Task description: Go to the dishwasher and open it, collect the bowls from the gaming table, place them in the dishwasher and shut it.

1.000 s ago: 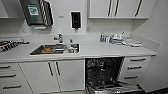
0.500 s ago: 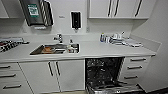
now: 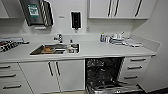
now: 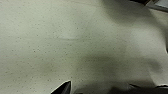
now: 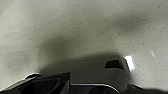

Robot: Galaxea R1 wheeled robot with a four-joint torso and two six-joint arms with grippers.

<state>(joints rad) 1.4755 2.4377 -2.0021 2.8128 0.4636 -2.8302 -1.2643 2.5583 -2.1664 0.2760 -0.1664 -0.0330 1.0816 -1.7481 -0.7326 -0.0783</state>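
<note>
Right now I'm looking straight at a white kitchen counter (image 3: 105, 51) from the head camera, and the under-counter dishwasher (image 3: 103, 72) sits to the right of the middle, already open: its dark inside with wire racks is exposed and its door (image 3: 112, 88) is folded down flat toward me at the near edge of my view. Left of it are two white cabinet doors with dark vertical handles (image 3: 53, 75), and right of it a stack of white drawers with dark bar handles (image 3: 133, 67). Set into the counter to the left is a steel sink (image 3: 56, 48) with something orange lying in it, and a tap (image 3: 58, 38) stands behind it. On the far right of the counter I can see a cluster of small bottles and cups (image 3: 111, 38), too blurred to name one by one. On the wall hang a dark soap dispenser (image 3: 75, 20) and, further left, a paper towel holder (image 3: 37, 12), with white upper cabinets (image 3: 115, 8) on the right. Both wrist cameras look down on pale speckled floor (image 4: 62, 40) with soft shadows across it, and I cannot tell how either gripper stands.
</note>
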